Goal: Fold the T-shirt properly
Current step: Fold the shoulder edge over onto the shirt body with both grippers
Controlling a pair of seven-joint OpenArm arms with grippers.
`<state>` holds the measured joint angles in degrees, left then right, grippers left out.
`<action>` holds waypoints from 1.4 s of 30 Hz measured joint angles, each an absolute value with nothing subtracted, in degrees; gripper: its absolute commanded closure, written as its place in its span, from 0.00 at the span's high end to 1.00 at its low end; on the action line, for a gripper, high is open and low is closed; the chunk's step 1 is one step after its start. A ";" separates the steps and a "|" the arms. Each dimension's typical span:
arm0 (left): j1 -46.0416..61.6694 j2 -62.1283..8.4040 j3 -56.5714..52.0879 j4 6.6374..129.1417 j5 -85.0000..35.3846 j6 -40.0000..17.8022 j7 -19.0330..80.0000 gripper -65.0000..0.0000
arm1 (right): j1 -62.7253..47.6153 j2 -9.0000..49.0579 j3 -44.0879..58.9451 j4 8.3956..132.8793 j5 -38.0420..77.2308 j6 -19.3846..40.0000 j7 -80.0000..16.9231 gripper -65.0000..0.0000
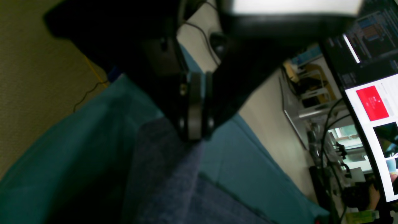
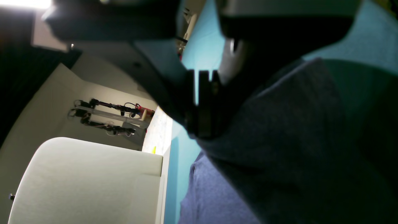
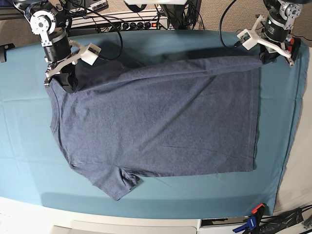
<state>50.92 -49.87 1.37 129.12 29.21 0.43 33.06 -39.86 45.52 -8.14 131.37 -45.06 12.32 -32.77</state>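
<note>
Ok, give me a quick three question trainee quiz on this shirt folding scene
1. True or false: both grippers are shut on the T-shirt.
2. Which sleeve lies flat on the cloth: a) near, b) far?
3. Fill in: the lifted edge is the ___ one in the base view.

Key: 1 true, the left gripper and right gripper each pinch fabric. 2 a. 3 far.

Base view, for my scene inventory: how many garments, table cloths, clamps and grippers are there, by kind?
T-shirt: 1
Teal table cloth: 1
Clamps: at least 2
Grippers: 2, left gripper and right gripper, both shut on the T-shirt
Total: at least 6
</note>
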 measured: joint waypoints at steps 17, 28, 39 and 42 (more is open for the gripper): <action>45.69 -49.84 1.39 129.12 24.77 -2.44 31.40 0.00 | -34.98 45.45 -8.25 125.56 -43.55 12.49 -31.75 0.00; 45.67 -49.87 1.41 129.12 24.62 -2.39 31.38 0.00 | -28.05 45.36 -8.27 119.63 -41.85 13.21 -30.57 0.00; 44.82 -49.82 1.43 128.49 24.32 -2.50 30.17 0.00 | -22.33 45.36 -8.38 114.83 -37.45 13.80 -28.45 0.00; 42.17 -49.84 1.41 127.07 22.59 -3.40 29.69 0.00 | -21.82 45.39 -8.38 114.80 -35.68 16.05 -27.73 0.00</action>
<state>42.17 -49.84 1.41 127.07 22.59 -3.40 29.69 -21.82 45.39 -8.38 114.80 -35.68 16.05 -27.73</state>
